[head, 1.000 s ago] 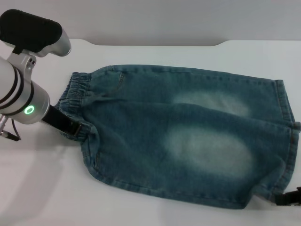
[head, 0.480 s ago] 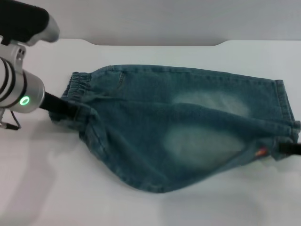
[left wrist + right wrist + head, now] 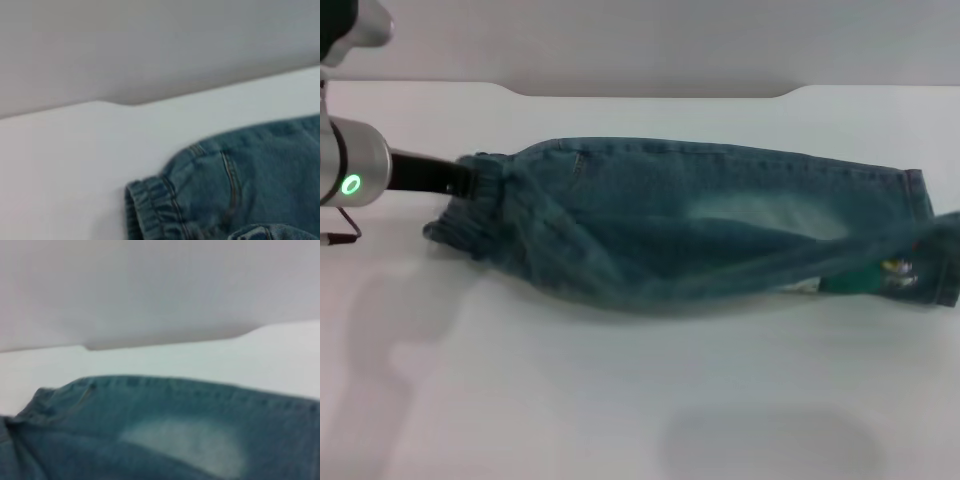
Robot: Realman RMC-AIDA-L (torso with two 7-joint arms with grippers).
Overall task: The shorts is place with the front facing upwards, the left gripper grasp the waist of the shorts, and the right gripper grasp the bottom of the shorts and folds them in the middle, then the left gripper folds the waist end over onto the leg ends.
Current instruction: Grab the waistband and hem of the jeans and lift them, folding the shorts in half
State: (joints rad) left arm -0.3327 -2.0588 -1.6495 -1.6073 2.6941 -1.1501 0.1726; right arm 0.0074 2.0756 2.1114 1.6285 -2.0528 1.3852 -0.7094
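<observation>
Head view: the shorts (image 3: 700,235) lie lengthwise across the white table (image 3: 620,400), waist toward the robot's left and leg ends toward its right. The near long edge is lifted off the table and drawn toward the far edge, so the cloth forms a raised, sagging fold along its middle. A pale faded patch (image 3: 760,215) shows on the upper layer.

The left gripper (image 3: 460,180), on its white arm with a green light (image 3: 352,185), reaches in from the left. Its black tip meets the waist of the shorts (image 3: 480,200), and the gathered band is bunched and raised around it. The fingers appear closed on the band, though the denim hides them and the grip cannot be confirmed directly.

At the right, the bottom of the shorts (image 3: 920,260) is raised and turned over. The inner face shows there, with a small coloured print (image 3: 892,268) on it. The right gripper itself is not seen in the head view. Whether it holds the hem cannot be told.

Left wrist view: the gathered waistband (image 3: 150,210) and a stitched seam (image 3: 230,180) lie on the table, close to the camera.

Right wrist view: the far edge of the shorts (image 3: 175,385) and the faded patch (image 3: 185,440) are seen, with the table beyond.
</observation>
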